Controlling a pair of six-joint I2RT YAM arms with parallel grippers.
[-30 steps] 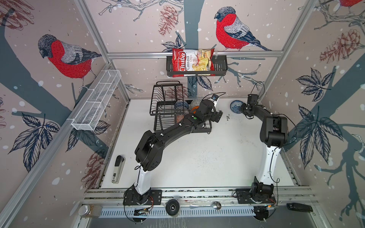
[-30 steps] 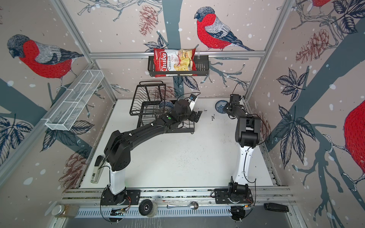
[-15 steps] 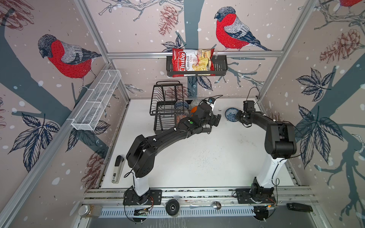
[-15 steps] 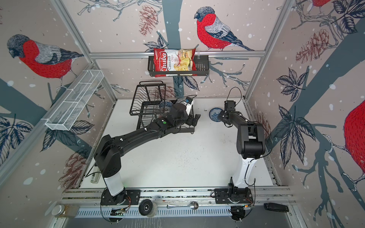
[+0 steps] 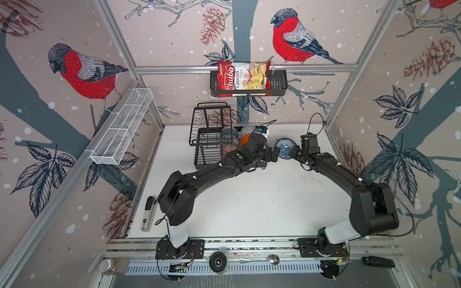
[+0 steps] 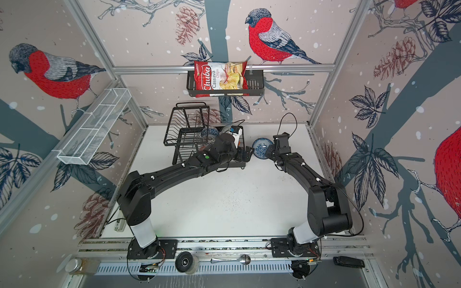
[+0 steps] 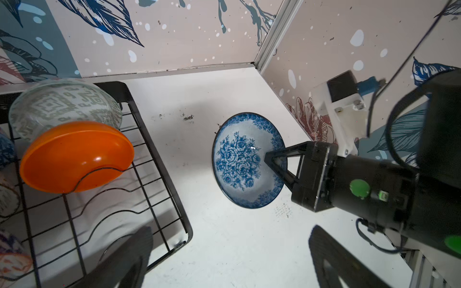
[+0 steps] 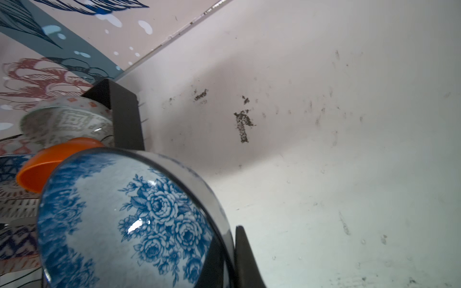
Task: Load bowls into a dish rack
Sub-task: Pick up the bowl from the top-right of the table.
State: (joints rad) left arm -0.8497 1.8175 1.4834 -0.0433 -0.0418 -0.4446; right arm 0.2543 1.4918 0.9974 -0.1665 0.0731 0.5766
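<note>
1. White tabletop (image 5: 249, 199), bird-print walls on three sides. Rack (image 5: 202, 139) sits at the far side, left of centre.
2. Done so far: five bowls seem racked on the lower tier, toward its right end. Clear ones are the orange bowl (image 7: 74, 157), grey-green bowl (image 7: 64, 107) and blue triangle bowl (image 5: 228, 132). Two more patterned ones are partly hidden behind the L arm (image 5: 212, 172). Upper tier looks empty.
3. Left to do: flower bowl (image 7: 247, 159), prob. the sixth and last. It's not in the rack; it sits between the rack and the right wall, tipped on edge, inside facing the L arm.
4. R gripper (image 7: 267, 159) is clenched on the flower bowl's rim, one finger inside, the other behind.
5. L gripper (image 5: 273, 153) is spread wide and empty, at the rack's right end, just beside the flower bowl, not touching it as far as I can tell.
6. Est.: task nearly finished. Wavy slots next to the orange bowl look free. Can't tell if a handover or a direct drop-in is meant.
7. View diffs:
   - Both top views show both arms and the whole rack incl. the upper tier, but the pinch itself is too small to read.
   - L wrist view shows the pinch on the rim, the bowl's shadow on the tabletop, and the free slots.
   - R wrist view shows the flower bowl close up with the rack corner behind it; no L gripper in it.
</note>
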